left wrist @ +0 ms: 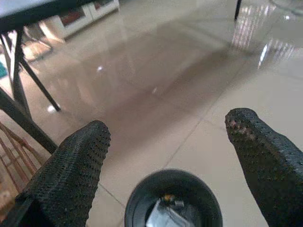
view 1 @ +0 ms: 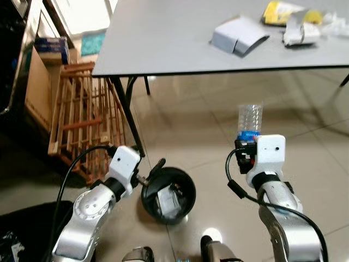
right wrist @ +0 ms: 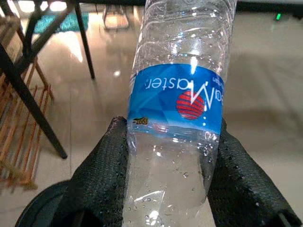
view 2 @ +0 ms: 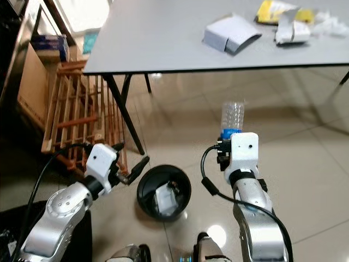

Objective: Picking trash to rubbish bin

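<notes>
A grey bench [view 1: 174, 38] spans the far side of the scene, carrying a folded grey-white carton [view 1: 239, 35], a yellow packet [view 1: 278, 12] and crumpled wrappers [view 1: 301, 34] toward its far right. To the left, against the wall, stand a wooden slatted rack [view 1: 82, 117] and a cardboard box [view 1: 38, 87]. On the glossy tiled floor [view 1: 191, 125], near the robot and slightly left of centre, sits the round black rubbish bin [view 1: 168, 195], with some pale trash already inside. The right gripper [right wrist: 165, 156] is raised to the right of the bin, its jaws closed around a clear plastic bottle [view 1: 250, 121] with a blue label, which stands upright above the wrist and holds droplets of water inside. The left gripper [left wrist: 175, 156] hovers just beside the bin's left rim with its jaws spread wide and nothing between them. The bottle is still well off to the side of the bin's mouth, so releasing here would likely drop it on the tiles. The bin is small and light-looking, and the left fingers sit close enough to knock or tip it. A smooth, thin-walled bottle could also slip or crumple in the grip while being swung across.
</notes>
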Tool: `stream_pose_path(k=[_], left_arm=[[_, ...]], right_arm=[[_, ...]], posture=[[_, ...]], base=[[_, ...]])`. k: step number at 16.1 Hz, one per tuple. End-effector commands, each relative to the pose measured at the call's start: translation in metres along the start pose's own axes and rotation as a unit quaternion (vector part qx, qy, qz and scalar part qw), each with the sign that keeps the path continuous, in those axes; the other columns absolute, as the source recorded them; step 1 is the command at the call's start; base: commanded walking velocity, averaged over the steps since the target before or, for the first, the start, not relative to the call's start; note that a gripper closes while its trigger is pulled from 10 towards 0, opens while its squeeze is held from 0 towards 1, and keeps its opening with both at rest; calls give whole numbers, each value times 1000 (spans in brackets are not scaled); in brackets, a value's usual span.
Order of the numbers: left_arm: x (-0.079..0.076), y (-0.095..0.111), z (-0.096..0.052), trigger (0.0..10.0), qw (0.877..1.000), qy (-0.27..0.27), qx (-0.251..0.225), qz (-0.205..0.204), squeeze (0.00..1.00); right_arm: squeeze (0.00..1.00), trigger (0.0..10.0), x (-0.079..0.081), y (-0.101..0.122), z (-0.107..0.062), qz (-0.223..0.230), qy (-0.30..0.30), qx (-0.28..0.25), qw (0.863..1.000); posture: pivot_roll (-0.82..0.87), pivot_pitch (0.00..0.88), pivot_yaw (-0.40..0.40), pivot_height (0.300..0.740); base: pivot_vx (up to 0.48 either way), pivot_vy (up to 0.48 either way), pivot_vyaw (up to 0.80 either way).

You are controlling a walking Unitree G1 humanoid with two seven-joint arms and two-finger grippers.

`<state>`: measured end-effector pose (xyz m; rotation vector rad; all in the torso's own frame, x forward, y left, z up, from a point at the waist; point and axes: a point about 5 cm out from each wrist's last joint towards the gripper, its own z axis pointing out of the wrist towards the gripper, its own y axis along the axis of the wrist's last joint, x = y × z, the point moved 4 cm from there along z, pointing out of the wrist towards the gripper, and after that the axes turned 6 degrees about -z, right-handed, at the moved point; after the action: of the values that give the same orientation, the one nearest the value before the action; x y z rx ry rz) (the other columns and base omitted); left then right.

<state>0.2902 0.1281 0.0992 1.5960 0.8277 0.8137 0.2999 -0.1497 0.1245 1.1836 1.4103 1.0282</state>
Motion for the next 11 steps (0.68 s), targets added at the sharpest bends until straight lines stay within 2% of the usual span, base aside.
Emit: stream_pose_path(k=[1,2,4,5,7,9,11], left_arm=[[0,-3,-4,10000,1000,-4,6,6,0],[-1,-3,-5,10000,1000,-6,6,4,0],[-6,-4,-4,10000,1000,-13,6,6,0],[-11,-5,-4,10000,999,-27,6,17,0],[-15,-7,-5,10000,998,-46,9,31,0],[-14,-9,-5,10000,998,-48,13,30,0],[-20,-12,-8,10000,996,-77,23,38,0]], right_arm=[[0,10000,4,-8,1,13,12,18,1000],[0,10000,8,-13,3,24,18,32,999],[0,10000,27,-22,5,43,56,52,996],[0,10000,42,-24,4,50,89,55,993],[0,10000,56,-34,5,57,105,73,990],[0,10000,59,-48,7,61,107,99,987],[0,10000,56,-59,11,66,99,121,986]], posture=[[11,278,70,740],[13,281,68,740],[14,278,68,740],[15,277,67,740],[18,273,65,740],[19,273,66,740],[26,276,70,740]], base=[[0,0,0],[0,0,0],[0,0,0],[0,0,0],[0,0,0],[0,0,0],[0,0,0]])
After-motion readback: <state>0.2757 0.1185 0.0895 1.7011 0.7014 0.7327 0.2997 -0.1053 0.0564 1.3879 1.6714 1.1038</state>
